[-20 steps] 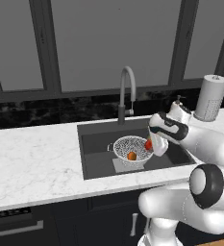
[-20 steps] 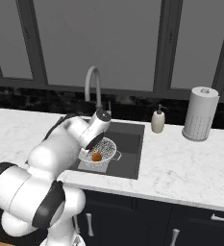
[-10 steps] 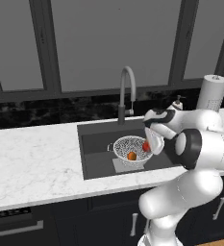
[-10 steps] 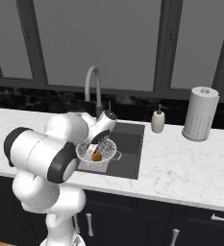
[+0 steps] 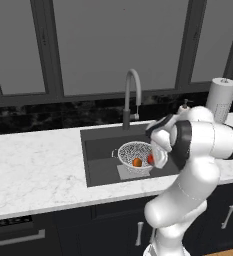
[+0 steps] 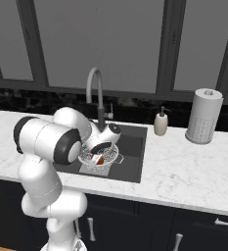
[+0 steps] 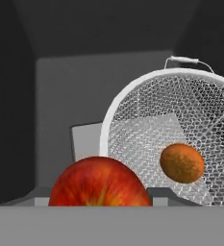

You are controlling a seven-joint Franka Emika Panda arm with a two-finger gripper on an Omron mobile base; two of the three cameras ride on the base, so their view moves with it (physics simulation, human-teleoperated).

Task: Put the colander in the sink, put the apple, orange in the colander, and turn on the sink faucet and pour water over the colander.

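The silver mesh colander (image 5: 133, 151) (image 6: 97, 158) (image 7: 180, 120) sits in the dark sink (image 5: 100, 155) (image 6: 132, 147) on the lighter drain plate (image 7: 87, 139). The orange (image 5: 137, 162) (image 7: 181, 163) lies inside it. My gripper (image 5: 153, 158) (image 6: 101, 151) (image 7: 103, 196) hangs over the colander's right rim, shut on the red apple (image 5: 150, 159) (image 7: 99, 185), which sits between the fingertips (image 7: 164, 194). The grey gooseneck faucet (image 5: 132, 95) (image 6: 97, 95) rises behind the basin; no water shows.
A soap bottle (image 6: 160, 122) and a white perforated cylinder (image 6: 202, 115) (image 5: 221, 99) stand on the marble counter (image 5: 33, 160) right of the sink. My own arm (image 5: 198, 145) blocks the basin's right side. Dark windows run behind.
My arm's elbow and upper links have swung up and over, while the gripper has stayed above the colander with the apple. The orange and the colander have not moved.
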